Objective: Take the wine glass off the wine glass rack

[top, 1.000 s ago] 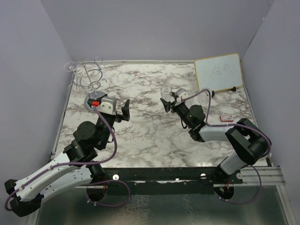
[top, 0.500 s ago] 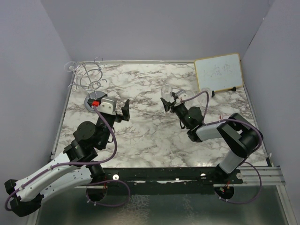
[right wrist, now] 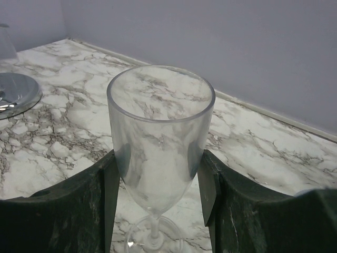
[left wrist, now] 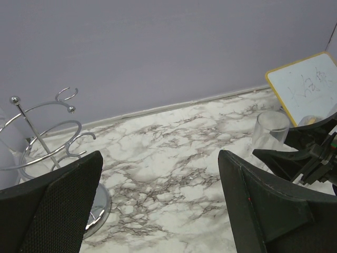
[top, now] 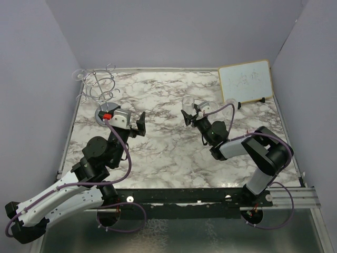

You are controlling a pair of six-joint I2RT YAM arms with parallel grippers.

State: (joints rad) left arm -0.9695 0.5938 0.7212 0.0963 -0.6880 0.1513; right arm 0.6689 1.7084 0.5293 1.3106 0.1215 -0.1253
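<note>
The wine glass [right wrist: 160, 132] stood upright, its bowl pinched between my right gripper's [right wrist: 158, 182] fingers, clear of the wine glass rack [top: 99, 89] well off to that hand's left. My left gripper [left wrist: 158, 211] gaped wide and empty. I couldn't tell if the foot touched the table [top: 158, 153]. Letting go early risked toppling it.

Left arm [top: 79, 182] reaches from lower left of frame up to centre-left, left gripper [top: 141, 124] with fingers [left wrist: 58, 211] spread wide, right arm [top: 253, 150] folded at right of frame, right gripper [top: 187, 115] fingers [right wrist: 63, 211] clamped against wine glass [right wrist: 160, 132] bowl.
</note>
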